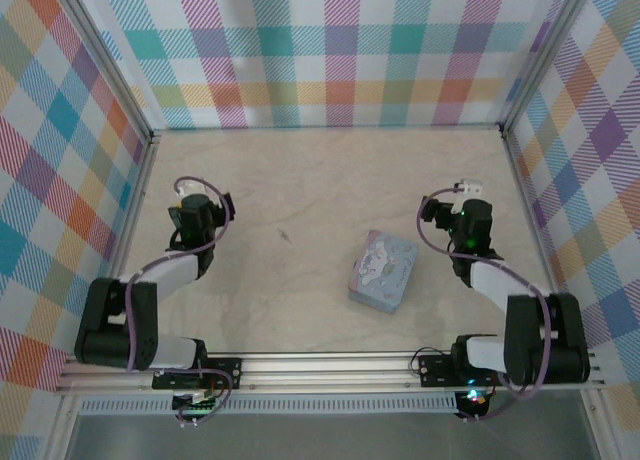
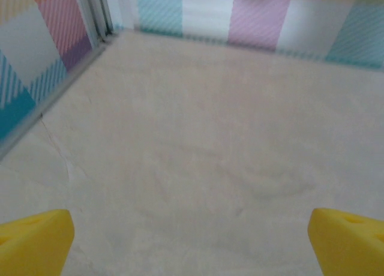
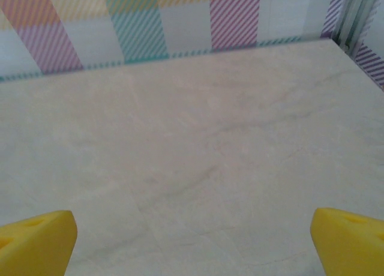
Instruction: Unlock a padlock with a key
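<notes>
A pale blue cartoon-printed tin (image 1: 383, 270) sits on the marbled counter (image 1: 300, 170). Left of the tin and well apart from it lies what may be the padlock (image 1: 285, 237), a tiny dark speck too small to make out. The left gripper (image 2: 192, 246), far to the tin's left, and the right gripper (image 3: 192, 246), near the tin's right, both gape wide over bare counter, holding nothing.

Top view looks down over the whole table (image 1: 300, 180); both wrist views skim it low toward the checked wall (image 1: 330, 50).
</notes>
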`<state>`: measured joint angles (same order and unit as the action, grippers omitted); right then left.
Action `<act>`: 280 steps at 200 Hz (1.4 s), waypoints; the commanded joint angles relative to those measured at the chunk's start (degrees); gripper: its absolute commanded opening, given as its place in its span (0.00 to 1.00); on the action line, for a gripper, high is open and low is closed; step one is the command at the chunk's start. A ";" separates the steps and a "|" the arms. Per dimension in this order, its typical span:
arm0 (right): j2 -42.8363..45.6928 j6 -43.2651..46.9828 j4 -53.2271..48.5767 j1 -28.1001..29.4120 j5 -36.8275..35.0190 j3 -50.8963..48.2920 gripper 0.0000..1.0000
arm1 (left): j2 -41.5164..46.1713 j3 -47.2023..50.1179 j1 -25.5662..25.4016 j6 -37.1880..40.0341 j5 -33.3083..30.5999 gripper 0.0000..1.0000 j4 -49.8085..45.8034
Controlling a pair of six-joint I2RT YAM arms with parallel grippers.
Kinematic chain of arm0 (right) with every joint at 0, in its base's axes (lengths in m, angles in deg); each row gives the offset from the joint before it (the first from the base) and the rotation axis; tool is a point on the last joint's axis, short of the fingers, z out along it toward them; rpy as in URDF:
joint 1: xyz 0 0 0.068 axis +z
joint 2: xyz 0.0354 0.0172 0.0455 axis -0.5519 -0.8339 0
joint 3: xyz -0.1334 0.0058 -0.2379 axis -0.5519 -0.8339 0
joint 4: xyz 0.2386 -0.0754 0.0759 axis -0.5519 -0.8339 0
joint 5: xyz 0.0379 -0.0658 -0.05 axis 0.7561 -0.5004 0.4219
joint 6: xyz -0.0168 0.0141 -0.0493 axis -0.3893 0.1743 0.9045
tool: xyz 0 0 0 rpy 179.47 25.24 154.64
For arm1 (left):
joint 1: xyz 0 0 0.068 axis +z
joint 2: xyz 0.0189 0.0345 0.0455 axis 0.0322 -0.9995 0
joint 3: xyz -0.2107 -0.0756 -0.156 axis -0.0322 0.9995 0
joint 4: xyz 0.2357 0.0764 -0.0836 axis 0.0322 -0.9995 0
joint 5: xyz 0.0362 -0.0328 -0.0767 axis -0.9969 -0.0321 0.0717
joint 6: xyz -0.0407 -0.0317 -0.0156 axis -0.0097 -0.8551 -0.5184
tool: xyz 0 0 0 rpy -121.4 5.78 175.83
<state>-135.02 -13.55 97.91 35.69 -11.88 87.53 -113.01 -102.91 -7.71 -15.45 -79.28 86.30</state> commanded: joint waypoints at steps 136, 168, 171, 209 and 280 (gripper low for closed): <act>19.64 -34.04 -51.45 2.67 25.66 2.78 0.81 | 8.63 -7.42 -10.73 -27.62 35.20 0.95 -43.49; 17.23 -36.05 -48.82 5.99 25.94 2.52 0.78 | 12.36 -3.76 -15.56 -29.14 35.59 0.95 -44.22; 16.80 -36.08 -48.60 6.44 25.78 2.62 0.78 | 12.73 -3.51 -15.90 -29.26 35.43 0.95 -44.46; 10.93 -36.98 -46.02 11.38 23.99 5.10 0.77 | 18.13 -1.40 -18.92 -30.22 33.61 0.92 -46.76; -7.24 -35.31 -40.87 19.24 23.70 17.24 0.77 | 20.18 -5.95 -20.31 -28.77 32.55 0.91 -51.23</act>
<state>-137.25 -50.05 53.58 52.57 11.42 99.18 -92.27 -105.90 -27.34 -44.95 -46.32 37.45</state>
